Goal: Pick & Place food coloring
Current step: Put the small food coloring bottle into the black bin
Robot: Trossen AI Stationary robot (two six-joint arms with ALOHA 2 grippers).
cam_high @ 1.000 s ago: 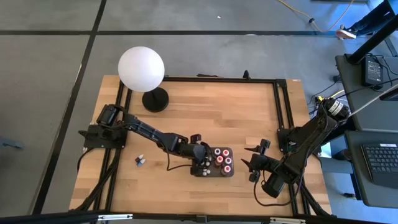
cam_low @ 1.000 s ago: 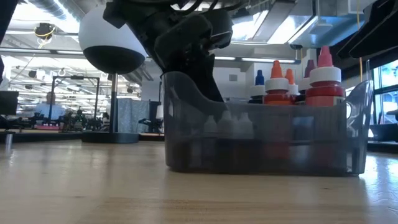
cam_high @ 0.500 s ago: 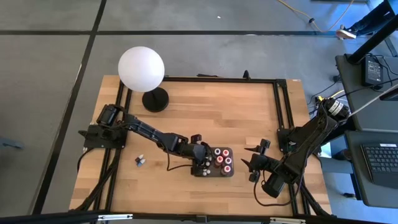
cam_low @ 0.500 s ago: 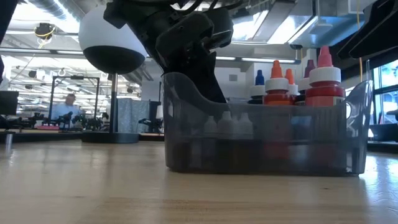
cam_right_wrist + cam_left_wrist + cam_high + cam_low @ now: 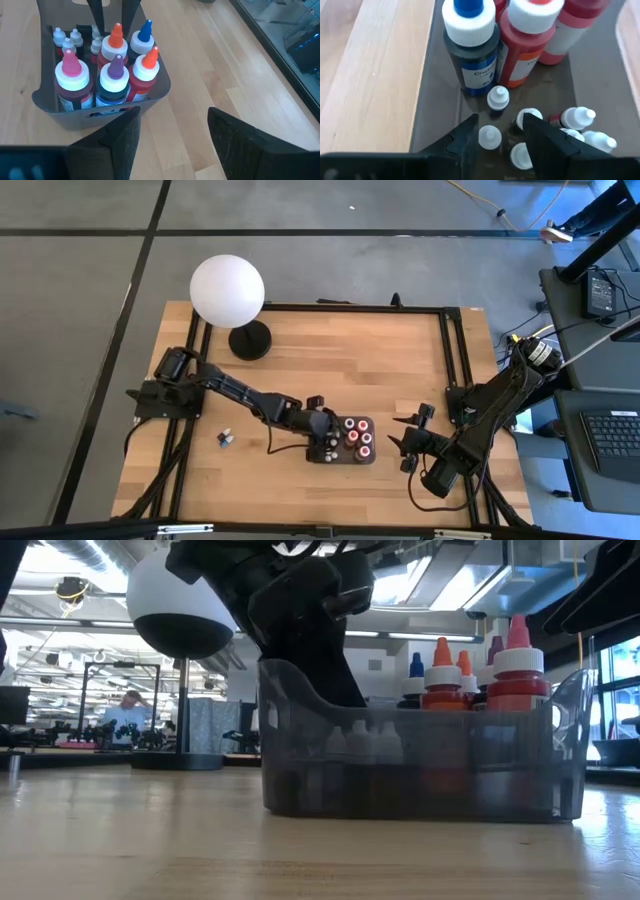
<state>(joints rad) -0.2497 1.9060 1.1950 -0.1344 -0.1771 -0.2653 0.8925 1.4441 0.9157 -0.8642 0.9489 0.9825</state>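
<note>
The dark grey tray (image 5: 373, 442) (image 5: 400, 775) stands on the table's near middle. In its right part are larger bottles with orange, blue, purple and pink tips (image 5: 116, 70). Tiny white-capped food coloring bottles (image 5: 570, 125) stand in its left part. My left gripper (image 5: 322, 442) (image 5: 501, 120) reaches down into that left part, open, with one tiny bottle (image 5: 489, 136) between its fingers. Two more tiny bottles lie on the table left of the tray. My right gripper (image 5: 408, 442) (image 5: 172, 112) waits open, right of the tray. My left gripper comes into the tray from above and the table's left, one finger (image 5: 465, 142) right beside the tiny bottle's white cap (image 5: 490, 134), the other finger apart from it. Whether that finger touches the cap I cannot tell.
A big white globe lamp (image 5: 228, 290) (image 5: 180, 610) on a black base stands at the far left of the table. Bare wood lies between the lamp and the tray and along the near edge. A black frame borders the table (image 5: 448, 350).
In the low view the tray has shifted slightly toward the table's left, bottles moving with it. My left gripper stays down inside the tray's left part.
</note>
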